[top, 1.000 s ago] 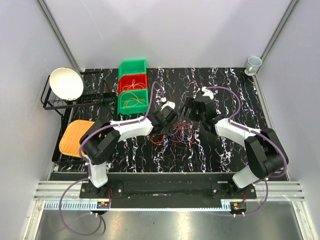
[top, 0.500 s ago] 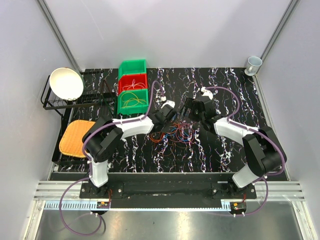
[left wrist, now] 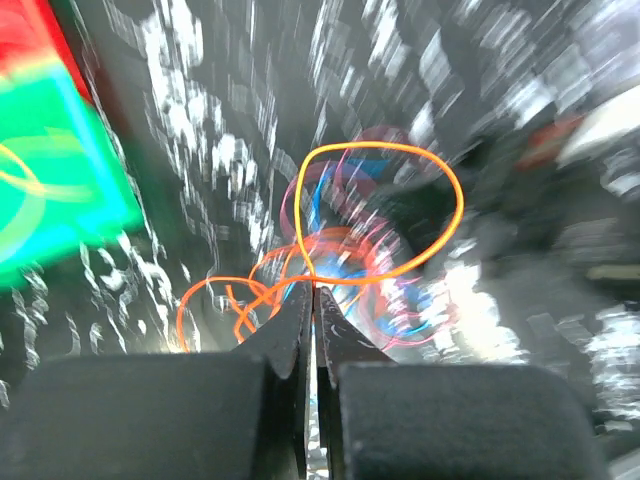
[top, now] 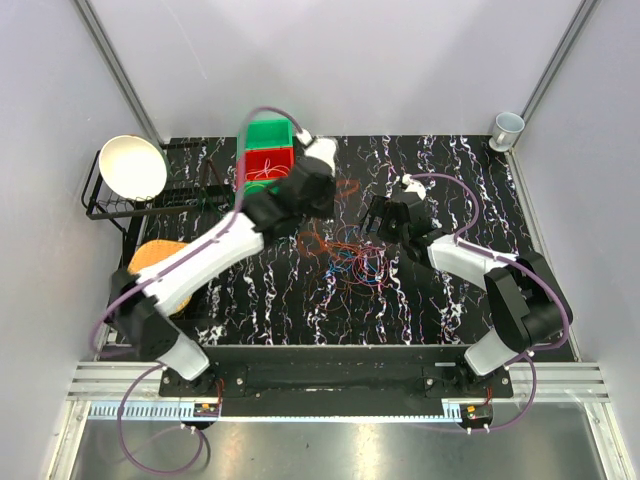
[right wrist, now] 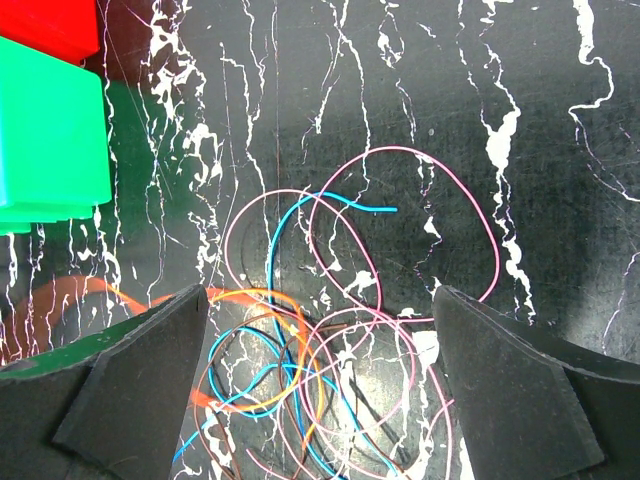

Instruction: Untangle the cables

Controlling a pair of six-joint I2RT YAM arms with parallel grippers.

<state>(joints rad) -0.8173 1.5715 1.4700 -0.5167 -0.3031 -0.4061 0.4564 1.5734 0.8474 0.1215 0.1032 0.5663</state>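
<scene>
Your left fingers [left wrist: 290,335] clamp an orange cable [left wrist: 380,146], holding its loop up from the tangle [right wrist: 335,335], likely to draw it free, while your right fingers [right wrist: 130,375] hover wide apart above.

Tabletop [top: 450,160]: black marble-look, smooth, glossy (white veining). Cables [top: 352,258]: thin plastic-coated wire, slight sheen. Green bin [top: 265,133], red bin [top: 265,165]: smooth moulded plastic. Fingers [right wrist: 515,385] of right gripper [right wrist: 320,290]: matt black plastic. Bowl [top: 133,167]: white, smooth, glossy. Rack [top: 100,205]: black metal wire.
</scene>
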